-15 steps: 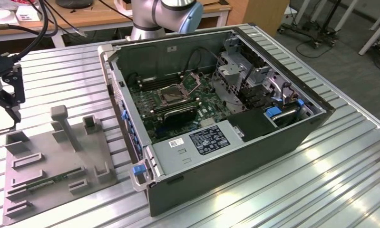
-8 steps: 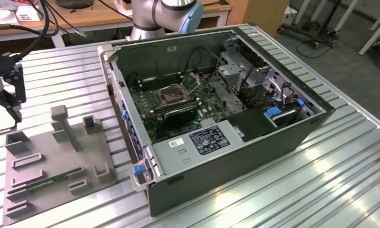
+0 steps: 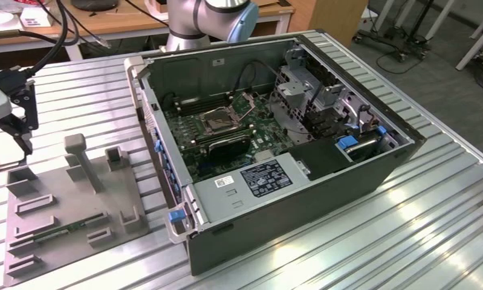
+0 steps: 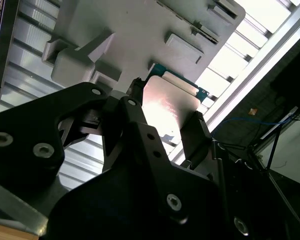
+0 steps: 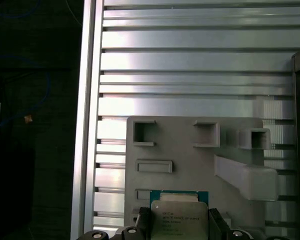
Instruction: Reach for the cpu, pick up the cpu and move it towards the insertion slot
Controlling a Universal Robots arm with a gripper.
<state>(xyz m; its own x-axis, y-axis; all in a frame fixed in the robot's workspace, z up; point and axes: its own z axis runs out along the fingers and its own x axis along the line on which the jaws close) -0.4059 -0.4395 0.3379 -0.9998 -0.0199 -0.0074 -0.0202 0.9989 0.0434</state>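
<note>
There's your gripper (image 3: 19, 144) out past the open computer case (image 3: 306, 199), hanging over the far end of the grey fixture plate (image 3: 72, 211). And you had it: the cpu (image 5: 179, 216) sat right between the fingers (image 5: 142, 221). In both wrist views the two dark fingers pressed against opposite edges of the chip. The jaws were closed in just to its width, with no gap showing on either side. The silvery top caught the light and faced the cameras, and a strip of green board edge peeked out on the side farthest from the gripper body.

Beyond the chip lay the fixture plate, with its raised blocks and pockets, and the ribbed metal table (image 3: 386, 241) under that. How far the cpu stood off the plate, you couldn't tell.

The insertion slot (image 3: 221, 121) was well apart from the gripper, toward the exterior view's right. Its shiny frame and dark centre sat on the green motherboard (image 3: 257, 130) inside the case.
</note>
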